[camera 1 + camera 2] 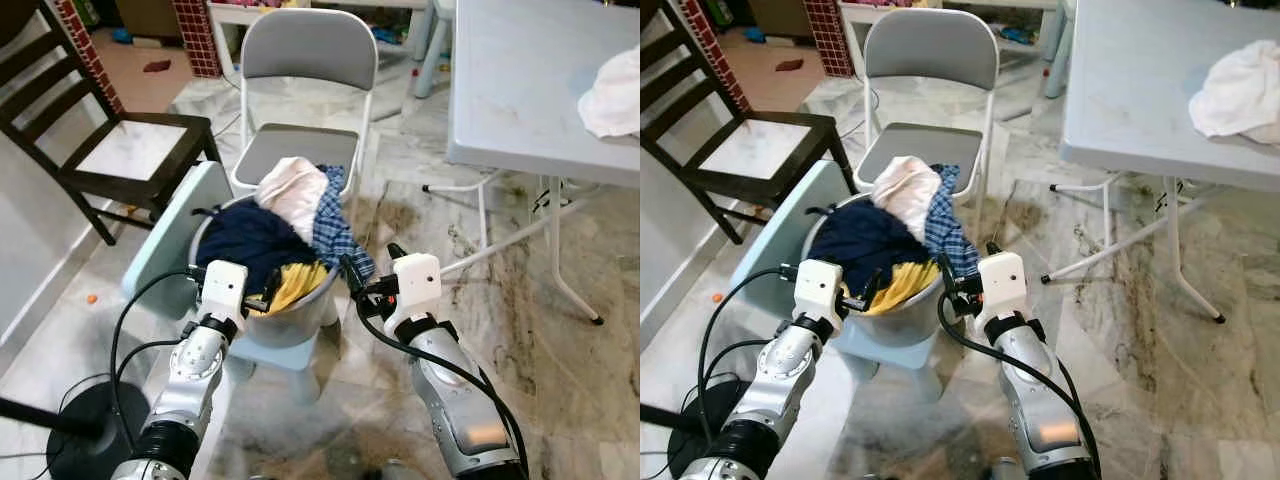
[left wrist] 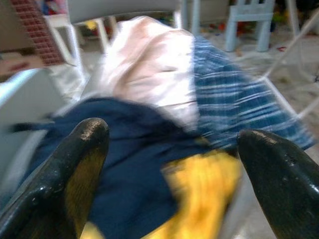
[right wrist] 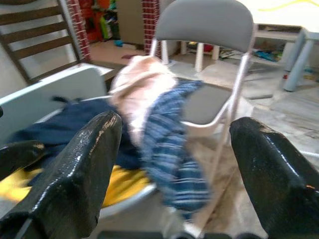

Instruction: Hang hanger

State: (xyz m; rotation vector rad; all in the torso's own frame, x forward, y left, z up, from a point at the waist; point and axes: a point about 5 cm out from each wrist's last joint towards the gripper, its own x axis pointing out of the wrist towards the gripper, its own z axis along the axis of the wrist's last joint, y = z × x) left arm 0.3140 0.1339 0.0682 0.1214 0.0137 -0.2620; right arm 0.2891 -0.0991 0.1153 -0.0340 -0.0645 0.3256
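Observation:
A grey basin (image 1: 292,326) stands on a small light-blue chair (image 1: 168,236), heaped with clothes: a navy garment (image 1: 248,240), a pale pink-white garment (image 1: 293,190), a blue plaid shirt (image 1: 331,226) spilling over the rim, and a yellow garment (image 1: 298,283). My left gripper (image 1: 267,292) is open at the basin's near left rim, facing the navy and yellow cloth (image 2: 199,184). My right gripper (image 1: 368,266) is open at the near right rim, beside the hanging plaid shirt (image 3: 172,149). Nothing is between either pair of fingers. I cannot make out a hanger.
A grey folding chair (image 1: 306,60) stands just behind the basin. At the left is a dark wooden chair (image 1: 110,140). A white folding table (image 1: 530,80) at the right carries a white cloth (image 1: 612,95). A black round stand base (image 1: 80,430) and cables lie at lower left.

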